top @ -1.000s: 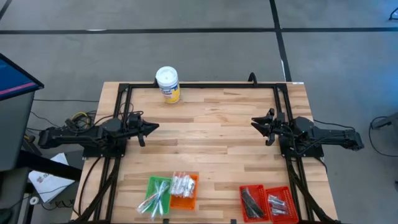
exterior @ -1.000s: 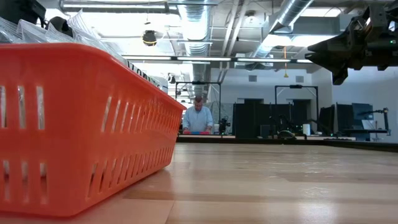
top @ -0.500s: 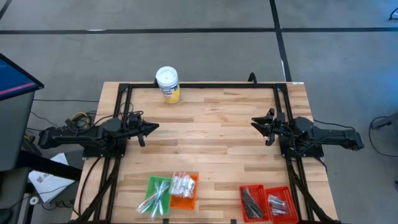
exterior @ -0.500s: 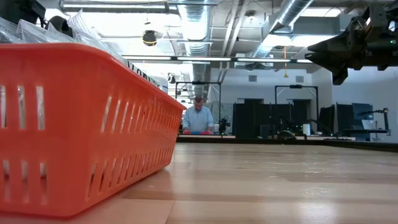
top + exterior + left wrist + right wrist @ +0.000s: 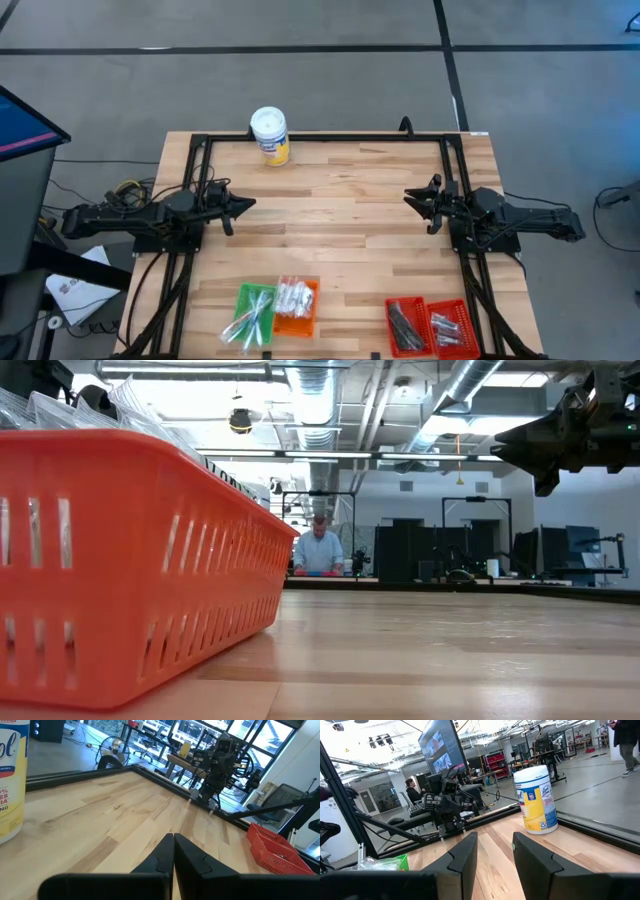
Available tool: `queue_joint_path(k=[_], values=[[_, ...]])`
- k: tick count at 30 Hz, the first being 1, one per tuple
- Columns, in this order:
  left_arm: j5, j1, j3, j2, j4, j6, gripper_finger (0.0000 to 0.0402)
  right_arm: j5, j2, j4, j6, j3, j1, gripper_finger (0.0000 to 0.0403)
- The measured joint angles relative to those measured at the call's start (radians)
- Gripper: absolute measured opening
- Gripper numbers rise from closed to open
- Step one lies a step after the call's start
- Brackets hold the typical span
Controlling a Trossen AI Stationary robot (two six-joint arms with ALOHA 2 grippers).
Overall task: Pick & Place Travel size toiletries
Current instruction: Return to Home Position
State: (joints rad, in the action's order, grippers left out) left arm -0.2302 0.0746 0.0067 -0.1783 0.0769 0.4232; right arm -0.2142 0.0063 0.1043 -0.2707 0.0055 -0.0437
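Since nothing has shifted over the last second, you see both arms held above the table at its left and right sides. The left gripper (image 5: 243, 204) has its fingers pressed together, and the right gripper (image 5: 410, 197) shows a gap between its fingers. Your travel size toiletries (image 5: 293, 297) lie in the green tray (image 5: 243, 290), orange tray (image 5: 296, 327) and red trays (image 5: 445, 302) along one edge; the wipes tub (image 5: 270, 135) stands at the opposite edge.
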Motion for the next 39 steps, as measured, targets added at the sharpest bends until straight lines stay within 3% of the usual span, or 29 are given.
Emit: queue_joint_path(k=[39], values=[[0.000,0.000,0.000,0.000,0.016,0.000,0.0003,0.000,0.000,0.000,0.000,0.000,0.000,0.0118]])
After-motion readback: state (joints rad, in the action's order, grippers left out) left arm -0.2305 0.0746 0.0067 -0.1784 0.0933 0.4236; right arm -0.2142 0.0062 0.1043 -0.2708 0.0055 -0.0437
